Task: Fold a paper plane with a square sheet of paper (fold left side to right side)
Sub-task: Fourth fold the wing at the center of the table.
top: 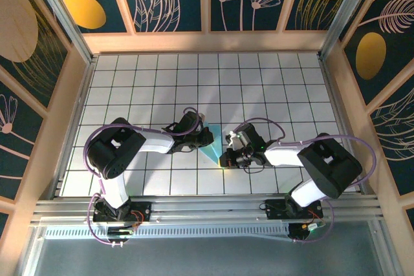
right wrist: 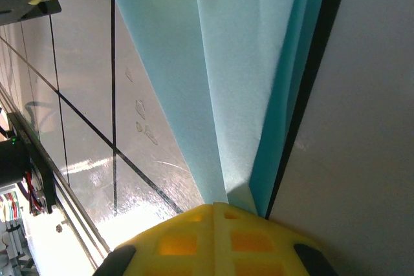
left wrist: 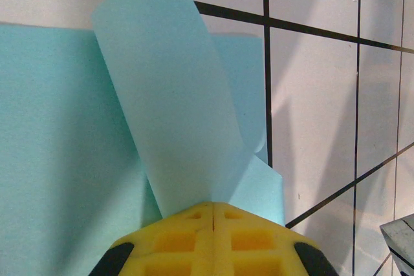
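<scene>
left gripper [left wrist: 213, 207]: clamped on thin light-blue creased paper sheet [left wrist: 168, 114], flap raised | right gripper [right wrist: 215, 206]: clamped on same sheet's narrow end

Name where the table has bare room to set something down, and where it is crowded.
Free: the tiles by the far wall. Crowded: the middle, where the left claw and right claw pinch the paper.

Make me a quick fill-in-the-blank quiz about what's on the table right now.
The folded paper is light ____. The white table bears a black ____ of lines. Both arms' jaws are ____ on the paper. Their pads are ____.
Missing words: blue, grid, shut, yellow.
</scene>
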